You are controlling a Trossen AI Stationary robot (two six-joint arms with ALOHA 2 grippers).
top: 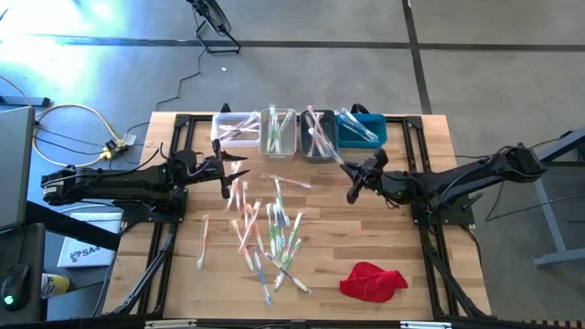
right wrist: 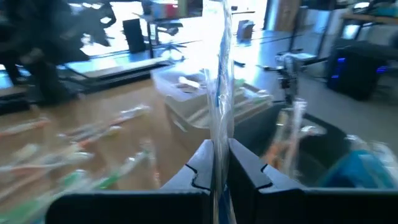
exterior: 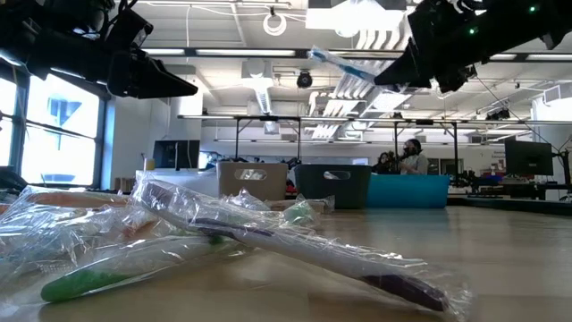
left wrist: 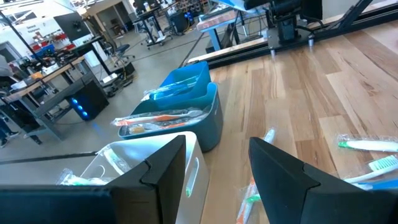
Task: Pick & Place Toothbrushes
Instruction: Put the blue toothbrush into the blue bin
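Toothbrush [right wrist: 221,81] clamped in right pincer [right wrist: 221,163]

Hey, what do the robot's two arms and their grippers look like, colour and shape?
Both arms are dark, slim and jointed, with cables along them. The left gripper and right gripper each end in two fingers; up close the left fingers are flat, black and wedge-shaped, and the right fingers are black with notched inner edges.

Four bins [top: 298,134] in a row; one red cloth [top: 373,281]; two arms; wrapped toothbrushes [top: 265,230] scattered in a pile, too many to count.
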